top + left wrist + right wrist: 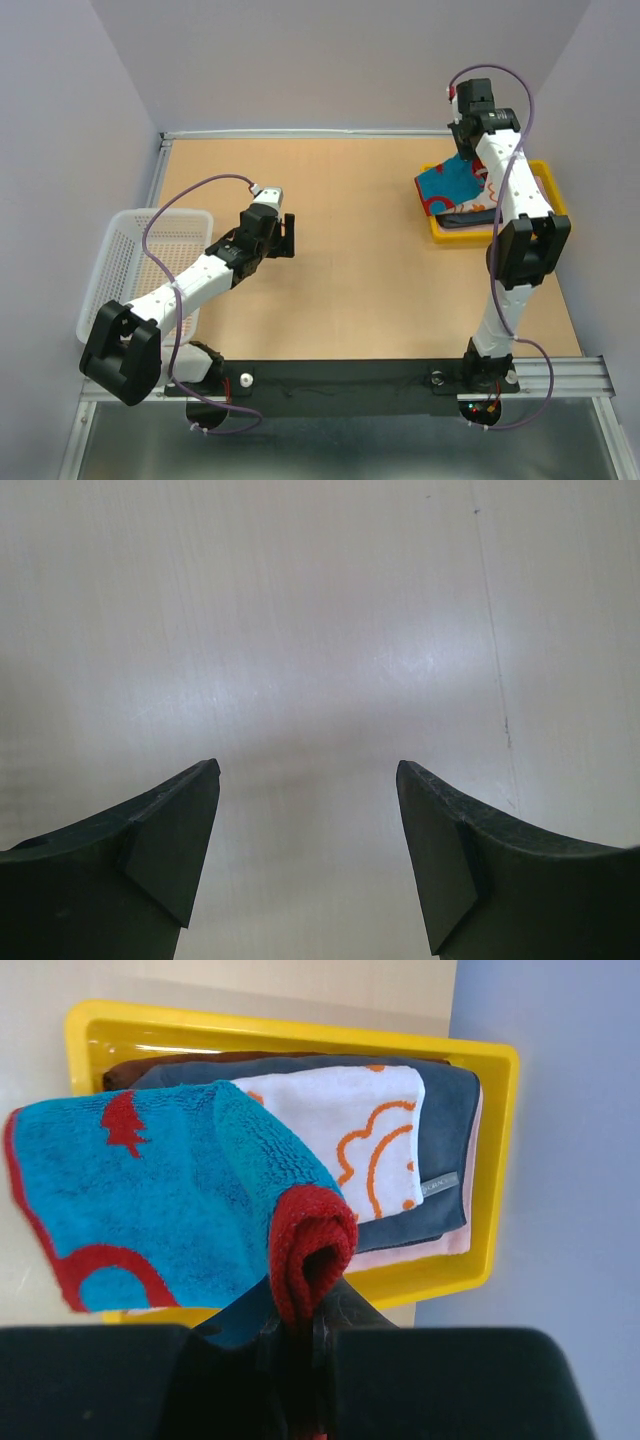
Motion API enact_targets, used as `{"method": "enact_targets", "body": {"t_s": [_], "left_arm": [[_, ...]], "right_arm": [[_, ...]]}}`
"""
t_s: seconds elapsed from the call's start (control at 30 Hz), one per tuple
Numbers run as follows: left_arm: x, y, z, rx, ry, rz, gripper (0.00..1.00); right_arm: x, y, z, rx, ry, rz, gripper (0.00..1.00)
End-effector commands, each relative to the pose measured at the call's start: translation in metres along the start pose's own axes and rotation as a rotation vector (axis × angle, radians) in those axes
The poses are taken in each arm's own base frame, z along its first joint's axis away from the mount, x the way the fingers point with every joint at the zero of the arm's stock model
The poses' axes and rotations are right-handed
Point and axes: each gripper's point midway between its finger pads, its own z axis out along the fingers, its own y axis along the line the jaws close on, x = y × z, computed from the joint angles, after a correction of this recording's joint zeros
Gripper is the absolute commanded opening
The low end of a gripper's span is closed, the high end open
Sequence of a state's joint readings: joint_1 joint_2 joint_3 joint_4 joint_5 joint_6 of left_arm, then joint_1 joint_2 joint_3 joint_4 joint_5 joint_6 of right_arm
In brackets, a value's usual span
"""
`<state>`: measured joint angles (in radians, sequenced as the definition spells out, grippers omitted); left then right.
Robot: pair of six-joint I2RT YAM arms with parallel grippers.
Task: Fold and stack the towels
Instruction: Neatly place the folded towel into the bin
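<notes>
Pale wood tabletop [350, 280], lilac walls on three sides. Right gripper [300, 1335] clenched on the rolled red edge of the blue-and-red towel [150, 1200]. The cloth hangs out to one side of the gripper, above the yellow tray [280, 1035]. Ahead of that gripper, in the tray, a folded stack: orange-patterned white towel [340, 1110] on top, navy towel [455, 1130] under it, reddish-brown towel [150, 1063] showing at the far edge. Left gripper [305, 770] released, spread wide above the tabletop. White mesh basket [130, 250] well off to its left.
</notes>
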<state>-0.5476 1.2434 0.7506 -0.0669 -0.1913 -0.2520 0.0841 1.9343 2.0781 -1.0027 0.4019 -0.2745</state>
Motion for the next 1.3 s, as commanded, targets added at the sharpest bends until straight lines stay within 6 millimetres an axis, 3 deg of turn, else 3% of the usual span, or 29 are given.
{"method": "enact_targets", "body": {"t_s": [0.0,0.37,0.67,0.77,0.93,1.0,1.03,1.13,1.27], "left_arm": [[-0.027,-0.005,-0.004,0.016,-0.072,-0.013,0.82],[-0.027,-0.008,-0.005,0.031,-0.07,-0.008,0.82],[-0.027,-0.008,-0.007,0.037,-0.074,-0.011,0.82],[-0.029,-0.009,-0.008,0.039,-0.08,-0.013,0.82],[-0.029,-0.009,-0.008,0.04,-0.079,-0.009,0.82],[-0.028,-0.009,-0.008,0.042,-0.079,-0.009,0.82],[-0.029,-0.009,-0.008,0.044,-0.08,-0.011,0.82],[-0.029,-0.009,-0.008,0.042,-0.08,-0.011,0.82],[-0.028,-0.009,-0.008,0.042,-0.079,-0.011,0.82]], "right_arm": [[0.0,-0.019,0.025,0.131,0.013,0.022,0.0],[0.037,-0.028,0.086,0.289,0.127,0.008,0.01],[0.035,-0.042,0.111,0.397,0.106,0.045,0.04],[0.042,-0.04,0.125,0.411,0.133,0.043,0.11],[0.061,-0.044,0.142,0.409,0.175,0.074,0.13],[0.065,-0.044,0.146,0.409,0.185,0.079,0.21],[0.066,-0.047,0.146,0.422,0.188,0.084,0.35],[0.068,-0.058,0.144,0.471,0.194,0.11,0.55],[0.058,-0.084,0.131,0.571,0.176,0.158,0.72]]}}
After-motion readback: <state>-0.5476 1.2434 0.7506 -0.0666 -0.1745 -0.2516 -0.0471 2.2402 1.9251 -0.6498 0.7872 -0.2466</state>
